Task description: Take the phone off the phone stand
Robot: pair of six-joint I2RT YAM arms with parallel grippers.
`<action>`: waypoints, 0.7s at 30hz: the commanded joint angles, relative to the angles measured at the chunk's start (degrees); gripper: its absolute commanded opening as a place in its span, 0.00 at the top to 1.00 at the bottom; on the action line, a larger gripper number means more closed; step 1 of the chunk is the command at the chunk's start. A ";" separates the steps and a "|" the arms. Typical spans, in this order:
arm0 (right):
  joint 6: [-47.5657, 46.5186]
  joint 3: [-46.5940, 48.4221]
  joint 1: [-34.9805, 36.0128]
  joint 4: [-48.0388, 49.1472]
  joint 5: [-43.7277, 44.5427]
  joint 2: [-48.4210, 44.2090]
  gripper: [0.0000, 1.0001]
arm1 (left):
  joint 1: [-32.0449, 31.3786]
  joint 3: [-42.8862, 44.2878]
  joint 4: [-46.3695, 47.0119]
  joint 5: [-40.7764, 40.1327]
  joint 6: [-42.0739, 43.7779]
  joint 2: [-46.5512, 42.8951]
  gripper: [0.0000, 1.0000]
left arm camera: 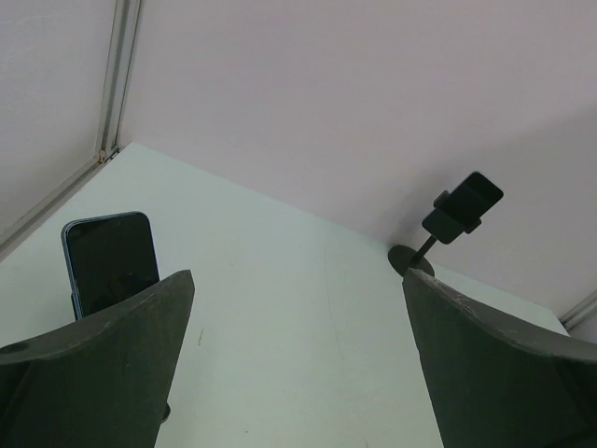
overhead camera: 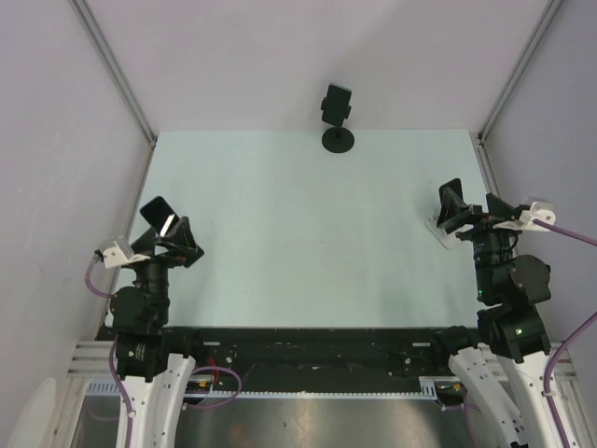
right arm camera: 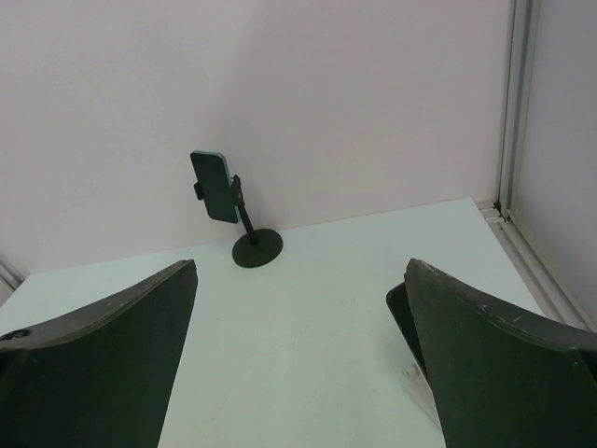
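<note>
1. Top external view: a phone (overhead camera: 336, 101) is clipped in a phone stand (overhead camera: 338, 140) at the far edge of the table (overhead camera: 308, 243), close to the back wall. It sits up high on a thin pole over a round foot. I think that is so the screen is easy to see.
2. The phone is not out yet, so I judge the job has not begun.
3. My left gripper (overhead camera: 170, 235) is at the near left side. My right gripper (overhead camera: 462, 213) is at the near right side. Both are well apart from that stand.
4. Both have their fingers spread wide with nothing between them. I guess they are wide so they can go round the phone.
5. In the left wrist view, a second phone (left arm camera: 110, 261) stands up just past my left finger (left arm camera: 121, 364). The finger hides its bottom, so I cannot tell what holds it up. The task names a stand, and I take this near phone as mine.
6. In the right wrist view, a dark thing on a white base (right arm camera: 420, 387) peeks out beside my right finger. It is too hidden to name.
7. Next my left gripper goes to the phone close by it. Its stand might tip if I pull hard. One gripper could hold the foot while the other lifts the phone.
</note>
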 commanded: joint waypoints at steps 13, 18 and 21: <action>3.89 -2.67 0.79 -2.72 -0.95 -1.18 0.00 | 0.45 8.49 -11.24 -8.18 -9.91 11.98 0.00; 4.33 -3.38 2.11 -3.86 -2.89 0.31 0.00 | 0.45 13.69 -16.80 -13.28 -14.85 25.25 0.00; 5.12 -4.25 3.16 -3.95 -4.90 0.84 0.00 | 0.45 16.94 -18.38 -16.97 -15.30 31.75 0.00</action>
